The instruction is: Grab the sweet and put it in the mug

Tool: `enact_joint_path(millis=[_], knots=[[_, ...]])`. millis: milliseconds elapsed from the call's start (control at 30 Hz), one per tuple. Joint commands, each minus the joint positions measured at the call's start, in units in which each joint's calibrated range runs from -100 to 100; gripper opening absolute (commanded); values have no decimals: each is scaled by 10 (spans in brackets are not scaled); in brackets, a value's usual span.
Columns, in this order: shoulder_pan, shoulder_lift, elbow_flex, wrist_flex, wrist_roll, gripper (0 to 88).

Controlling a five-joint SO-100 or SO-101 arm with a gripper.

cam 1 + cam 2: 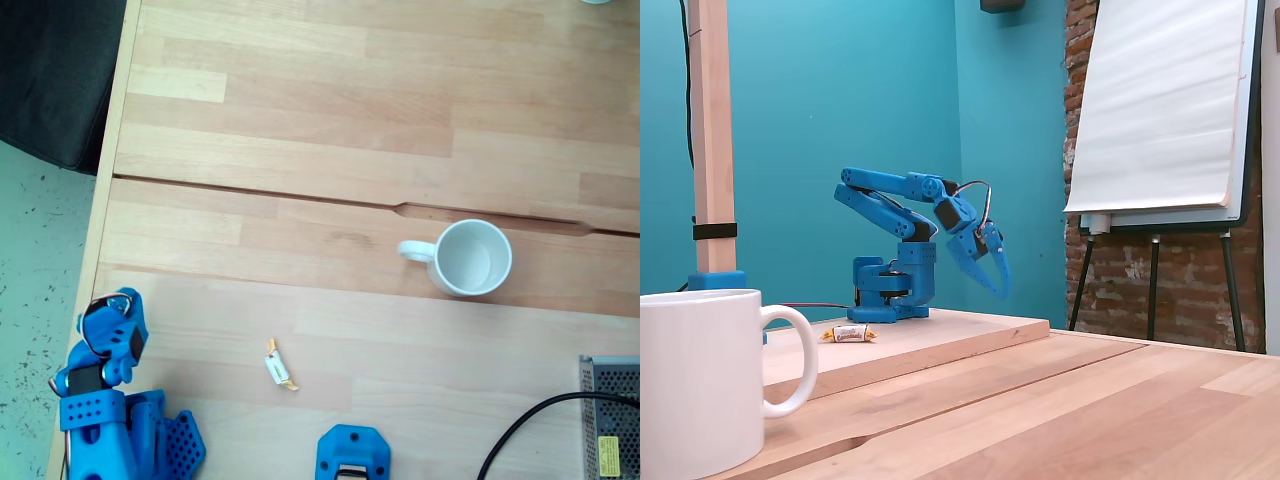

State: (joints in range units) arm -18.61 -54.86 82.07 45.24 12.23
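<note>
1. A wooden desk (330, 130) carries a white mug (472, 257), upright, handle towards the left in the top-down fixed view, with bare wood around it.
2. A metal mesh box (612, 415) with a black cable (525, 425) sits at that view's lower right edge; a flip chart (1160, 110) stands behind the desk.
3. The sweet (279, 366) lies on the desk, well apart from the mug, nothing between them.
4. The blue arm (890, 205) is folded above its base; the claw (992, 278) hangs off the desk surface, pointing down, fingers shut and holding nothing.
</note>
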Motion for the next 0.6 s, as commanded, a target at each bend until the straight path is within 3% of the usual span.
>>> enact_joint_path(millis=[0, 300, 467, 567], knots=[[-5, -12, -97, 47, 11, 0], [-9, -11, -361, 361, 91, 0], [-1, -12, -394, 444, 194, 0], [47, -12, -401, 475, 249, 0]])
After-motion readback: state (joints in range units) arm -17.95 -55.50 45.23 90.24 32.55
